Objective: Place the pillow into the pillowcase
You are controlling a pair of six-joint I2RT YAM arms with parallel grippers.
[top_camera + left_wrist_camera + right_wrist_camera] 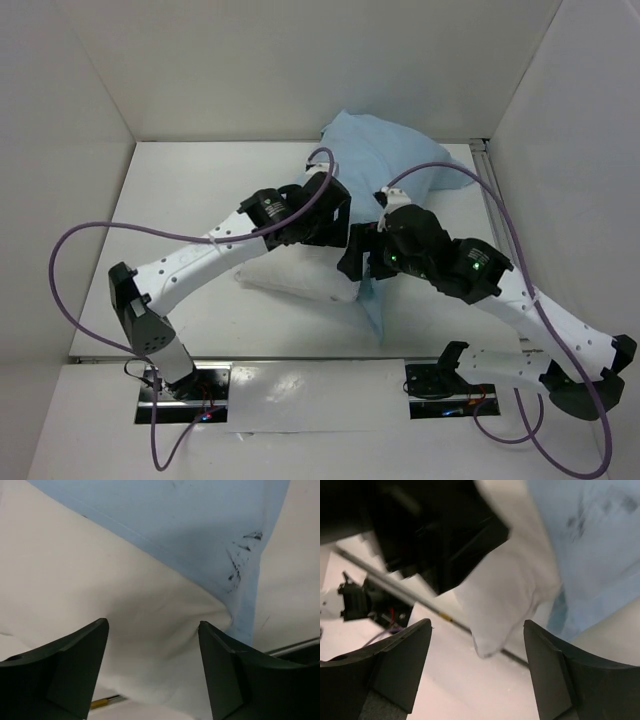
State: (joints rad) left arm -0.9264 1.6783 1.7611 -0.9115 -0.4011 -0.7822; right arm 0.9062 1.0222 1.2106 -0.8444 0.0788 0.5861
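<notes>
The white pillow (pixel 300 276) lies mid-table, its far end inside the pale blue pillowcase (pixel 395 155), which bunches toward the back wall. My left gripper (pixel 338 215) hovers over the pillow where it meets the case's hem. In the left wrist view, the left gripper (pixel 153 623) is open, with the pillow (pixel 100 580) beyond it and the pillowcase (pixel 190 525) above. My right gripper (pixel 358 255) sits beside the pillow's right corner. In the right wrist view, the right gripper (pixel 477 622) is open and empty, the pillow corner (pixel 505 600) hangs ahead of it, and the pillowcase (pixel 595 540) lies to the right.
White walls close in the table (pixel 190 190) at the back and both sides. Purple cables (pixel 62 260) loop off each arm. A metal rail (pixel 420 600) runs along the near table edge. The left arm's black wrist (pixel 430 530) fills the right wrist view's upper left.
</notes>
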